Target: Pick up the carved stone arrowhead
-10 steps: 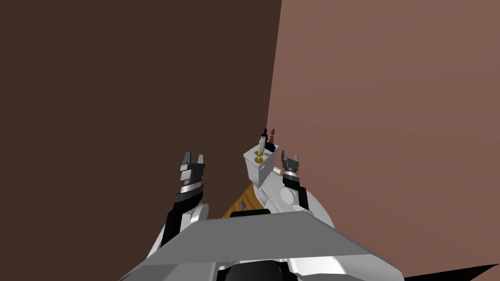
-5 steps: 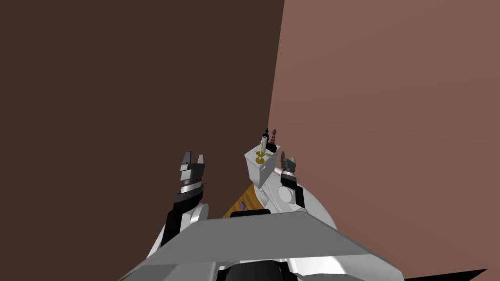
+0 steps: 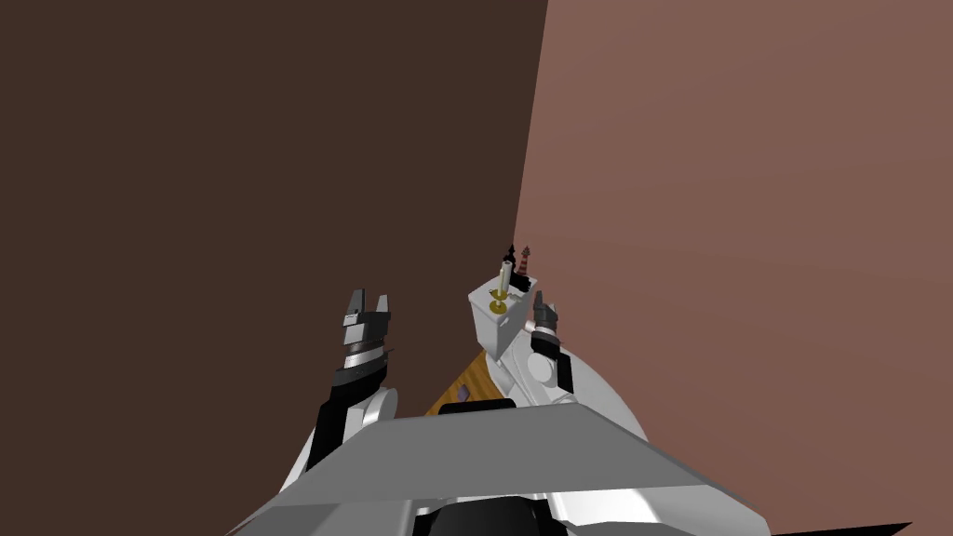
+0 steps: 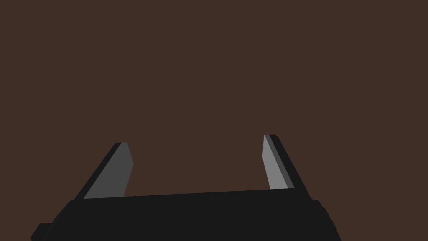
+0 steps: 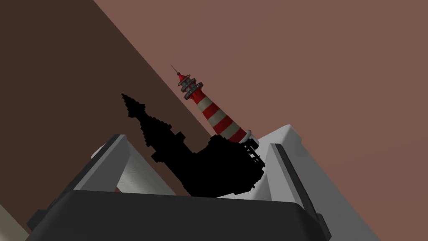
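Step looks like final approach for the grasp, nothing gripped yet. Right gripper (image 5: 198, 140) spread wide and empty, at the right side of the white stand (image 3: 491, 328). Spired building model, drawn jagged black, sits at the far corner of the stand's top. In the right wrist view this model is framed between the right fingers (image 5: 122, 161), not pinched. Striped lighthouse (image 5: 214, 114) just behind it, contact unclear. Candle (image 3: 504, 276) nearer the top's front edge. Left gripper (image 4: 195, 140) also parted, idle, facing the dark brown wall (image 3: 233, 167). Next move probably: push in until blades flank the arrowhead, close, lift, without knocking the lighthouse.
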